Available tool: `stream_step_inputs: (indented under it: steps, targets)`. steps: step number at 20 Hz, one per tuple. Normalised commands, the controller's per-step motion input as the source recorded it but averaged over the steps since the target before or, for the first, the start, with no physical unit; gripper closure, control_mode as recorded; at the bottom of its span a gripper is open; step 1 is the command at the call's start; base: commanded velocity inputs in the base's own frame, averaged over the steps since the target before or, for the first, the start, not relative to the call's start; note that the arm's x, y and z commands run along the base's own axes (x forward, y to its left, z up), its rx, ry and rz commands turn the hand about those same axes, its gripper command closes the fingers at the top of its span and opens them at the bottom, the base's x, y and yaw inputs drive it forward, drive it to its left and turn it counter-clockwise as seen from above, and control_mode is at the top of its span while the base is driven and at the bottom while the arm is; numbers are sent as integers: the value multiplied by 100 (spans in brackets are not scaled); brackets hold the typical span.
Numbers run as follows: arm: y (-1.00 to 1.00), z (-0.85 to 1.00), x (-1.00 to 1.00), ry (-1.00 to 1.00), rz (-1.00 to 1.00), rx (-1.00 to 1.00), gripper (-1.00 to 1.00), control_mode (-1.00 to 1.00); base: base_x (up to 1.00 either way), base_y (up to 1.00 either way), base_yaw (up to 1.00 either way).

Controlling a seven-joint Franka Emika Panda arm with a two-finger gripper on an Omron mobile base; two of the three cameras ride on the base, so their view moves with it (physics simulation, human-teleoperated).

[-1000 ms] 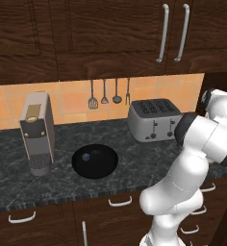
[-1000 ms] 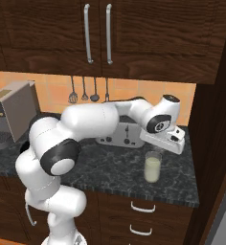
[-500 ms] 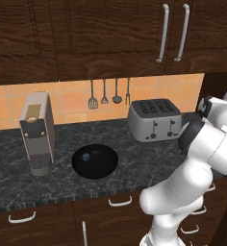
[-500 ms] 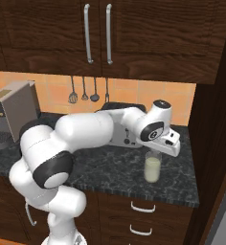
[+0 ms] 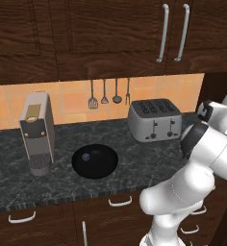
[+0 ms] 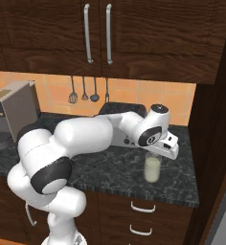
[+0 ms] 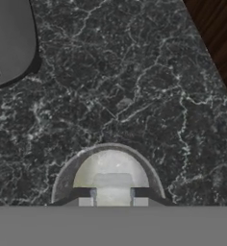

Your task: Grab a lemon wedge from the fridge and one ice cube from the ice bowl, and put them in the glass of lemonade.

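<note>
Swung in over the pale-filled glass of lemonade (image 6: 152, 168), the claw (image 7: 113, 198) is open.

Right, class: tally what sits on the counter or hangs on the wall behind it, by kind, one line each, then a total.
Coffee machine: 1
Black bowl: 1
Ice cube: 1
Toaster: 1
Glass of lemonade: 1
Hanging utensils: 4
Total: 9
</note>
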Motion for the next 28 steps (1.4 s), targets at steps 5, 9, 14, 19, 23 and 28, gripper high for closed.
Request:
stream_step_inputs:
  steps: [5,9,14,19,23,28]
  targets:
    - [0,0,0,-1,-1,0,100,-100,0,0,0]
    - [-2,0,-2,-3,-2,0,-100,-100,0,0,0]
    - [0,0,-2,-2,0,0,-100,-100,0,0,0]
    - [16,48,-10,-5,0,0,-100,-100,0,0,0]
    - [57,45,-7,-6,0,-1,-100,-100,0,0,0]
    - [48,3,-4,-3,0,0,-100,-100,0,0,0]
